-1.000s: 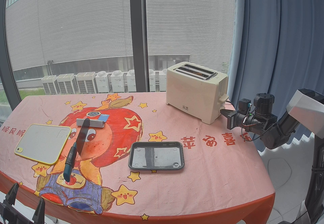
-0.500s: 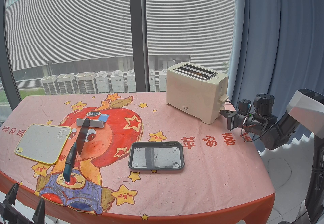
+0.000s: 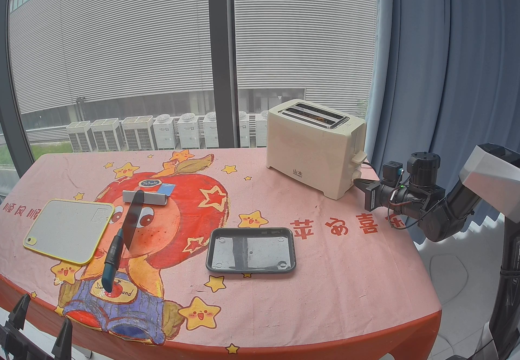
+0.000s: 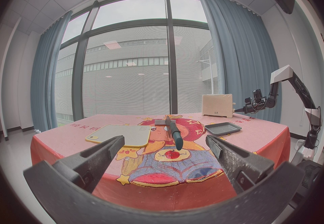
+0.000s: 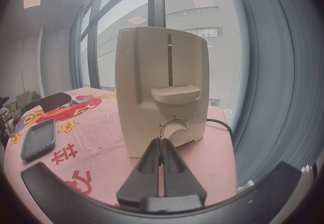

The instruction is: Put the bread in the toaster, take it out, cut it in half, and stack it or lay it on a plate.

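toaster: cream two-slot toaster (image 3: 316, 147), upright at the far side of the table, lever end turned toward your right arm.
bread: something brown shows down inside the toaster's slots (image 3: 317, 115); you cannot tell more from here.
lever: the lever (image 5: 175, 94) sits at the bottom of its track, above the dial (image 5: 177, 133).
right gripper: the right gripper (image 5: 161, 140) has its fingers pressed together with nothing between them, tip just at the toaster's lower end face beside the dial; touching or not, you cannot tell.
left gripper: the left gripper (image 4: 164, 141) is spread wide, holds nothing, and is well apart from the toaster, off the near table edge.
tray: the black tray (image 3: 251, 270) lies in front of the toaster, nearer you, its glossy floor bare.
knife: the blue-handled knife (image 3: 122, 239) lies well left of the toaster, blade toward a small grey stand (image 3: 145, 197).
board: the yellow-rimmed cutting board (image 3: 67, 229) lies farther left of the toaster, beside the knife.
change: against one second ago, the right gripper sits slightly lower beside the toaster; tray, knife and board keep their places.
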You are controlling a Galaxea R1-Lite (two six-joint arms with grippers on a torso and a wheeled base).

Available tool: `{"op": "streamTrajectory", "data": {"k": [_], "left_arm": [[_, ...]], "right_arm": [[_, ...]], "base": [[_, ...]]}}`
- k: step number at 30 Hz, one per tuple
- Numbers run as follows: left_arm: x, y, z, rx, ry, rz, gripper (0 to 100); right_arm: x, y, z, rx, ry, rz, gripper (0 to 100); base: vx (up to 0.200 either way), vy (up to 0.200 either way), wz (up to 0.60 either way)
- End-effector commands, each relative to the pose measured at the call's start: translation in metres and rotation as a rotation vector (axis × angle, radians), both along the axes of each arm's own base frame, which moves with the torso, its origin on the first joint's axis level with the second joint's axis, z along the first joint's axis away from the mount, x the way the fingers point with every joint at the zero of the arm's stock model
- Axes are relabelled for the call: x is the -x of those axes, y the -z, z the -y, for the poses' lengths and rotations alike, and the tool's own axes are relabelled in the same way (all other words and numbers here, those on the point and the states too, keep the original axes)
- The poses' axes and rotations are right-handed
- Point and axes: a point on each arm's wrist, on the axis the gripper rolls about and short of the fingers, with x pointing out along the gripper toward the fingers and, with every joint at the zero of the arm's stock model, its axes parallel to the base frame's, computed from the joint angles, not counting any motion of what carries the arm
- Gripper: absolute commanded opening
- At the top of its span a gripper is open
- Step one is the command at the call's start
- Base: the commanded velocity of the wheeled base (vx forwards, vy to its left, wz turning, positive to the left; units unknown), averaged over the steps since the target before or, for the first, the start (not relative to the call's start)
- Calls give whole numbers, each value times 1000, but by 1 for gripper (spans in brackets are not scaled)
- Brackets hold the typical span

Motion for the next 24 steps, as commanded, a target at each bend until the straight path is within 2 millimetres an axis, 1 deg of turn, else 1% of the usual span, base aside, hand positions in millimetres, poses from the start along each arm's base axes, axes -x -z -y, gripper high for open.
{"op": "streamTrajectory", "data": {"k": [1, 16, 24], "left_arm": [[-1, 4, 0, 0, 0, -9, 100], [-1, 4, 0, 0, 0, -9, 100], [-1, 4, 0, 0, 0, -8, 100]], "right_arm": [[0, 1, 0, 1, -1, -3, 0], [1, 2, 0, 4, -1, -12, 0], [0, 7, 0, 6, 0, -22, 0]], "base": [[0, 0, 0], [0, 0, 0], [0, 0, 0]]}}
